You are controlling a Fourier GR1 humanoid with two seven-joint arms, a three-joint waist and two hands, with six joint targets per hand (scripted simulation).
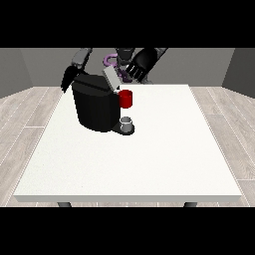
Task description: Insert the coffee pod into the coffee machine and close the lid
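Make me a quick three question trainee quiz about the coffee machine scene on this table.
1. True or false: the coffee machine's lid is closed.
2. What stands on the coffee machine's base: A a grey cup, B a spoon, C a plate?
3. Fill in: the red part at the machine's front sits ____ the grey cup.

Key
1. False; the lid is tilted up.
2. A.
3. Above.
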